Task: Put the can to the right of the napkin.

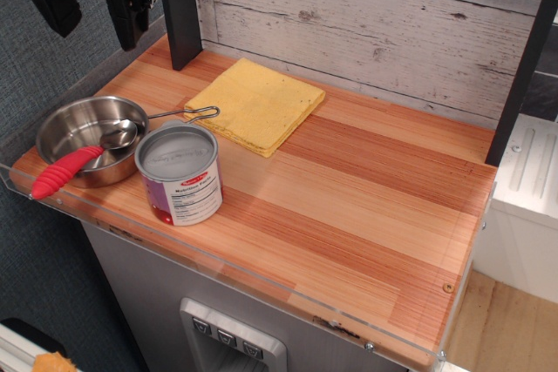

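Note:
The can (180,174) stands upright near the table's front left edge, with a grey lid and a purple-and-white label. The yellow napkin (255,104) lies flat at the back, beyond and to the right of the can. My gripper (87,8) hangs high at the top left, well above the table and apart from the can. Its two black fingers point down with a gap between them and nothing held.
A steel pan (83,137) with a wire handle sits just left of the can, holding a spoon with a red handle (65,172). A black post (179,10) stands at the back left. A clear rim (244,267) edges the wooden table.

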`<move>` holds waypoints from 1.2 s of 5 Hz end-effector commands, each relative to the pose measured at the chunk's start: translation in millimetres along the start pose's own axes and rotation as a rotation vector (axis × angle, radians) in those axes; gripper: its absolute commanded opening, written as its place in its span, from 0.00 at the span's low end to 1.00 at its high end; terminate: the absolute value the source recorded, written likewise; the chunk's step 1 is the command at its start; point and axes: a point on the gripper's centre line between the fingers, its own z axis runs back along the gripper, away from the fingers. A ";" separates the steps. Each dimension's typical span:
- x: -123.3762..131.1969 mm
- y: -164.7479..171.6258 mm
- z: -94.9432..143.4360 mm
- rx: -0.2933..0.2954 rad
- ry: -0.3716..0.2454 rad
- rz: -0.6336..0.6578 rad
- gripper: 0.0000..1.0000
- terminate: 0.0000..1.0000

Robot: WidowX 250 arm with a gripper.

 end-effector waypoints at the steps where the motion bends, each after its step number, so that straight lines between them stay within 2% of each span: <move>1: 0.0 0.0 0.0 0.000 0.000 0.000 1.00 0.00; 2: -6.9 7.5 2.2 0.005 -0.007 -0.124 1.00 0.00; 3: -15.1 21.5 8.7 0.030 0.001 -0.345 1.00 0.00; 4: -20.1 37.1 10.1 0.034 0.040 -0.577 1.00 0.00; 5: -22.9 41.0 -1.2 0.063 0.048 -0.846 1.00 0.00; 6: -29.1 31.6 -23.8 0.028 -0.001 -1.086 1.00 0.00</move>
